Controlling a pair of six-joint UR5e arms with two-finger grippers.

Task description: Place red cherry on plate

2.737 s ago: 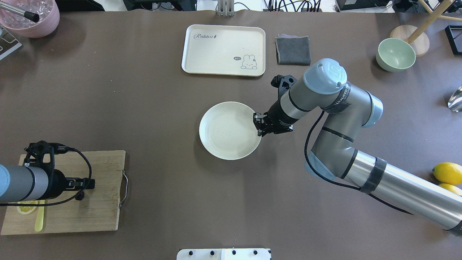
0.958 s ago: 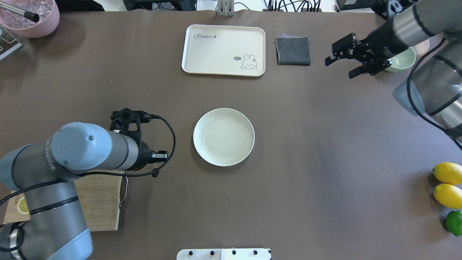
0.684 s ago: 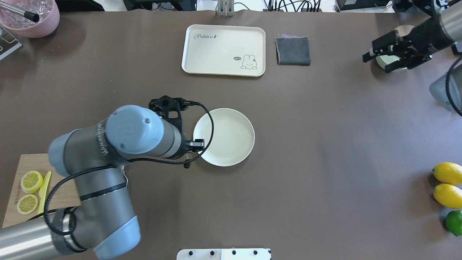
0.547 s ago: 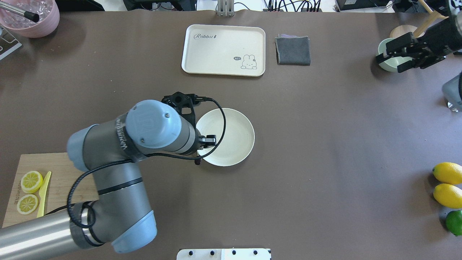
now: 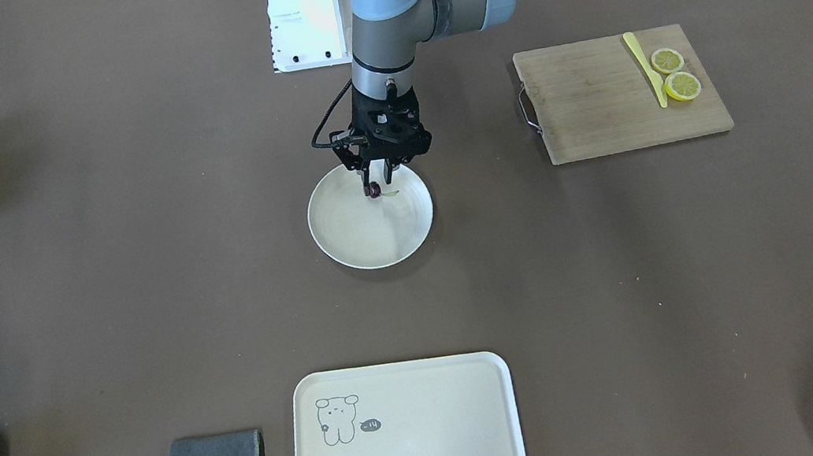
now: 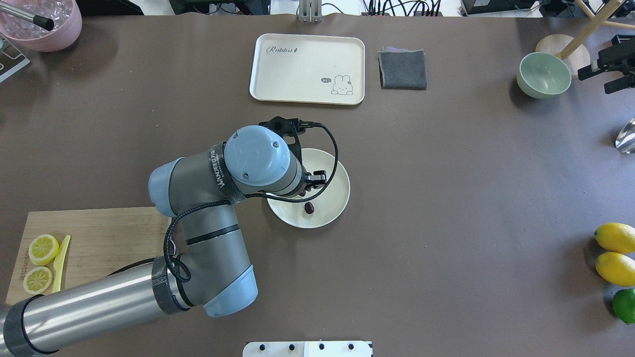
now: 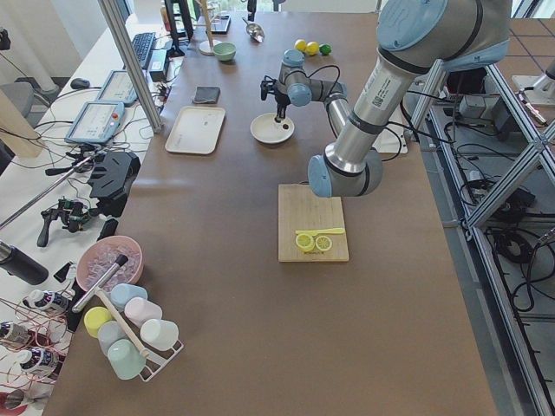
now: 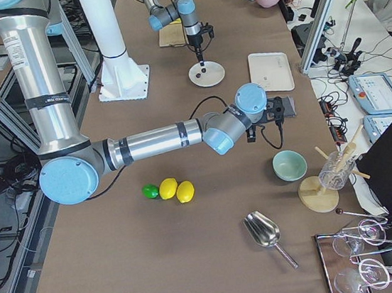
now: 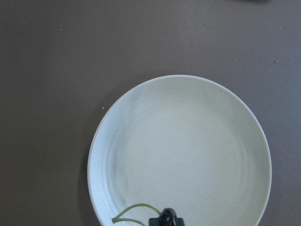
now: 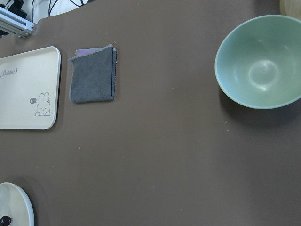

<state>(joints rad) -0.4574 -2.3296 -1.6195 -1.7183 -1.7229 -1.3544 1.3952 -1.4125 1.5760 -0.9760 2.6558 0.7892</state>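
The round cream plate (image 6: 332, 198) sits mid-table, also seen in the front view (image 5: 368, 237) and filling the left wrist view (image 9: 188, 150). My left gripper (image 5: 377, 181) hangs over the plate's robot-side part, opening to let go of the red cherry (image 5: 373, 190). The cherry is tiny and dark maroon, with a thin green stem (image 9: 131, 209) curling sideways. From overhead a dark cherry (image 6: 309, 208) shows just over the plate surface, below the wrist. My right gripper (image 6: 593, 84) is at the far right edge, beside the green bowl, open and empty.
A cream rabbit tray (image 6: 307, 68) and grey cloth (image 6: 403, 69) lie behind the plate. The pale green bowl (image 6: 543, 75) is far right. A cutting board (image 6: 109, 238) with lemon slices (image 6: 42, 249) is front left. Lemons (image 6: 615, 237) and a lime (image 6: 624, 305) rest at the right edge.
My left arm swung from the cutting board to over the plate, carrying the cherry. My right arm pulled away from the plate, past the green bowl, to the far right edge.
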